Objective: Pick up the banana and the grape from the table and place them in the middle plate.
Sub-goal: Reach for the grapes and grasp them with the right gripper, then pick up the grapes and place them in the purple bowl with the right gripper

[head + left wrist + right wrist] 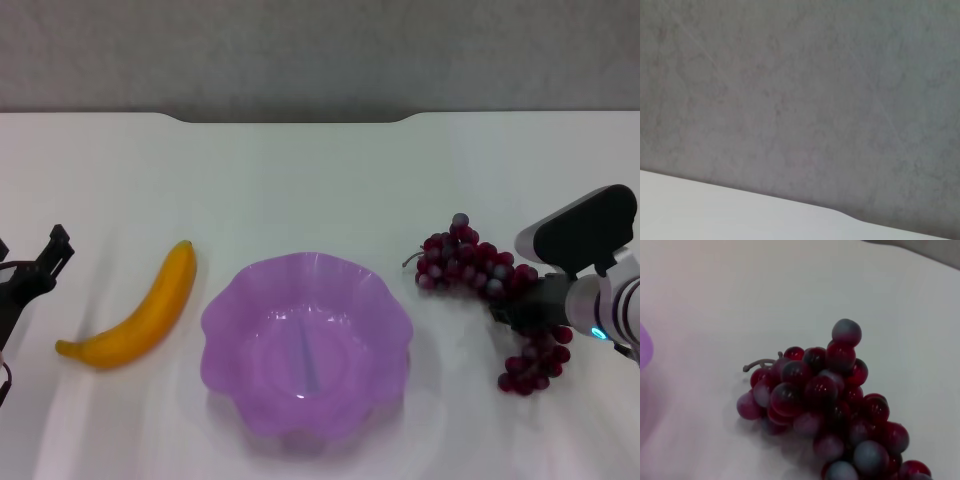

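white table point(320, 180), banana point(140, 322), purple plate point(220, 330), grapes point(470, 262)

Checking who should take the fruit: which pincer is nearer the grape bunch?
Right. The right pincer is at the grape bunch, over its middle. The left pincer sits at the table's far left edge, beyond the banana.

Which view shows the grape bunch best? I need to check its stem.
The right wrist view: the grape fills it, its brown stem curling clear of the berries. The head view shows the whole bunch small on the table, the right claw covering its middle. The left wrist view shows none of it.
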Action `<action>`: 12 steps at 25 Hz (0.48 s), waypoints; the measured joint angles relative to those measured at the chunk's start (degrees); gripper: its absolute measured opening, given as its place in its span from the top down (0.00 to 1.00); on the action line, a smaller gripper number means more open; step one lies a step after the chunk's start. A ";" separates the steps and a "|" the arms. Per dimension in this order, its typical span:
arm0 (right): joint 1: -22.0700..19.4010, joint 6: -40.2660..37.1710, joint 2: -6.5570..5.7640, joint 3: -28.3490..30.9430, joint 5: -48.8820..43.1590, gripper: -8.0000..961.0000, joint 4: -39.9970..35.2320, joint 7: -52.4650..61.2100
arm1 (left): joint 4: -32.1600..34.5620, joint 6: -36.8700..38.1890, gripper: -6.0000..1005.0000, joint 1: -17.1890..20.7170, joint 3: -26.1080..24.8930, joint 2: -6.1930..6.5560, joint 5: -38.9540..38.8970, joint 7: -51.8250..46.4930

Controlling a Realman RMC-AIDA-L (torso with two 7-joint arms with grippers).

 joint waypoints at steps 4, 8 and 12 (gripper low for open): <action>-1.19 -3.59 0.06 -3.18 0.08 0.41 0.35 0.14 | -0.13 -0.03 0.11 0.03 0.01 0.00 0.02 0.00; -1.61 -4.71 0.13 -4.30 0.13 0.44 0.64 0.19 | -0.18 -0.04 0.11 0.08 0.01 -0.01 0.05 0.00; -2.07 -6.30 0.18 -4.39 1.13 0.47 0.44 0.25 | -0.26 -0.04 0.11 0.09 0.00 -0.03 0.06 0.00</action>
